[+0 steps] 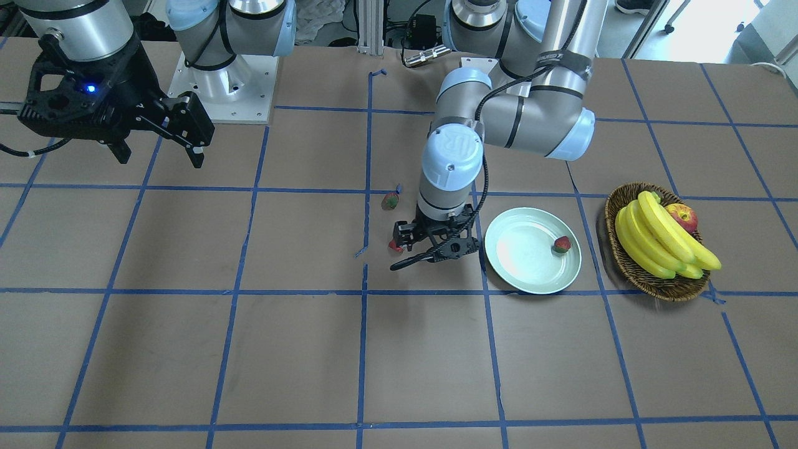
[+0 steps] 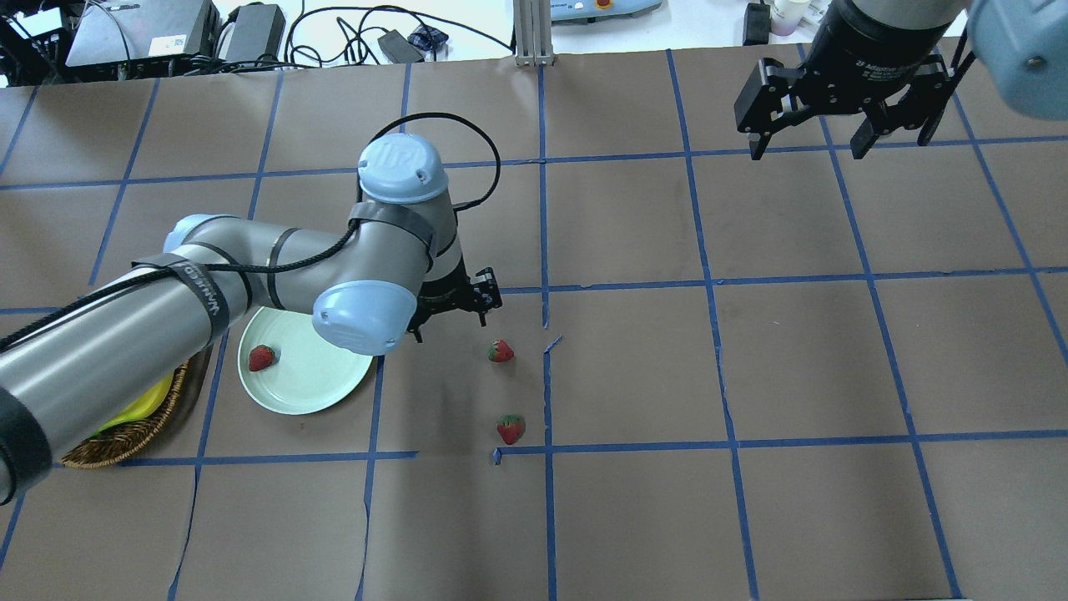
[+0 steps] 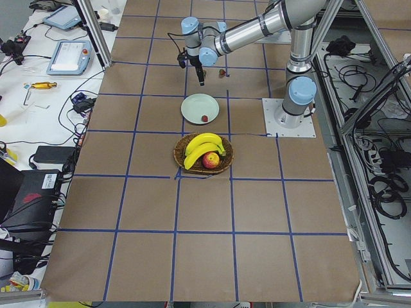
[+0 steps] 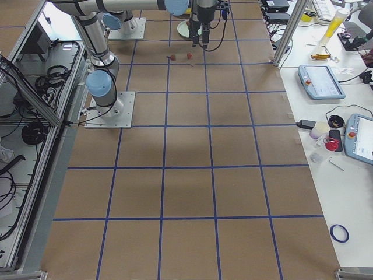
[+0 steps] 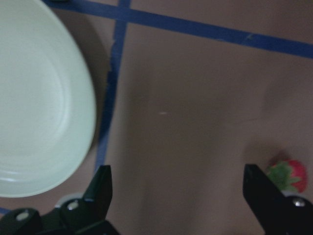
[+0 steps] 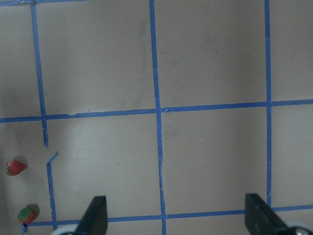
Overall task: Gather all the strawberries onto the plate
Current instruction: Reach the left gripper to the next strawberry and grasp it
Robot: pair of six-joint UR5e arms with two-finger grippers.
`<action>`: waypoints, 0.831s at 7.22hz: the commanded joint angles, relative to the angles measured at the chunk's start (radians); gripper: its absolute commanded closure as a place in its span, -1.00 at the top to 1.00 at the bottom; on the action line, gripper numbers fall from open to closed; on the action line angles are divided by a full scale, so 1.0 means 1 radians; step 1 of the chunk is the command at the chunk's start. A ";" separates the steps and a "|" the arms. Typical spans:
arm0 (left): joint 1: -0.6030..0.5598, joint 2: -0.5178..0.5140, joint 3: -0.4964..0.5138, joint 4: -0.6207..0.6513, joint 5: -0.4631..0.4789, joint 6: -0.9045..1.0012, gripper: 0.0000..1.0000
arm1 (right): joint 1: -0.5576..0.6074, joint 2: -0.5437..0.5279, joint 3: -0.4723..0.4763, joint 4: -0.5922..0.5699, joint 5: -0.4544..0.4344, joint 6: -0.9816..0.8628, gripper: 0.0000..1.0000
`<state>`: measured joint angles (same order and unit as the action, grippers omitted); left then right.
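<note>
We look over a broad brown paper-covered worktop [image 2: 751,376] crossed by a grid of blue tape. The grey left arm [image 2: 209,292] reaches in low, and its left gripper [image 5: 178,200] points down close over the worktop, its jaws spread wide with nothing between them. The right gripper [image 2: 806,142] hangs high above the far side, well apart from everything, and its jaws are also wide and empty. At the left end a brown woven wicker basket [image 1: 623,262] carries a bunch of yellow bananas [image 1: 654,237] and a red-yellow apple [image 1: 682,217]. Just beside the basket sits the round, shallow, pale mint-green plate [image 2: 300,392], with the left gripper near its other edge. One small red, green-capped strawberry [image 2: 261,357] lies inside the plate, on the side toward the basket. A second strawberry [image 2: 501,351] rests on the bare worktop just beside one fingertip of the left gripper, outside the jaws. A third strawberry [image 2: 511,429] lies on the worktop a little nearer the robot's base, apart from the second, both close to the central tape line.
</note>
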<state>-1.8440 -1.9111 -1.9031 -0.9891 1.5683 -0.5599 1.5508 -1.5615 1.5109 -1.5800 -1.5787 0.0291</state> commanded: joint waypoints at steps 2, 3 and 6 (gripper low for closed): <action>-0.078 -0.089 0.003 0.075 -0.022 -0.092 0.61 | 0.000 0.000 0.000 0.000 0.000 0.000 1.00; -0.078 -0.091 0.003 0.079 -0.020 -0.090 0.20 | 0.000 0.000 0.000 0.000 0.000 -0.001 1.00; -0.074 -0.066 0.016 0.073 -0.008 -0.007 -0.98 | 0.000 0.000 0.000 0.000 0.000 -0.001 1.00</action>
<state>-1.9209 -1.9953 -1.8958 -0.9125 1.5512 -0.6203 1.5509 -1.5616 1.5109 -1.5800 -1.5785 0.0280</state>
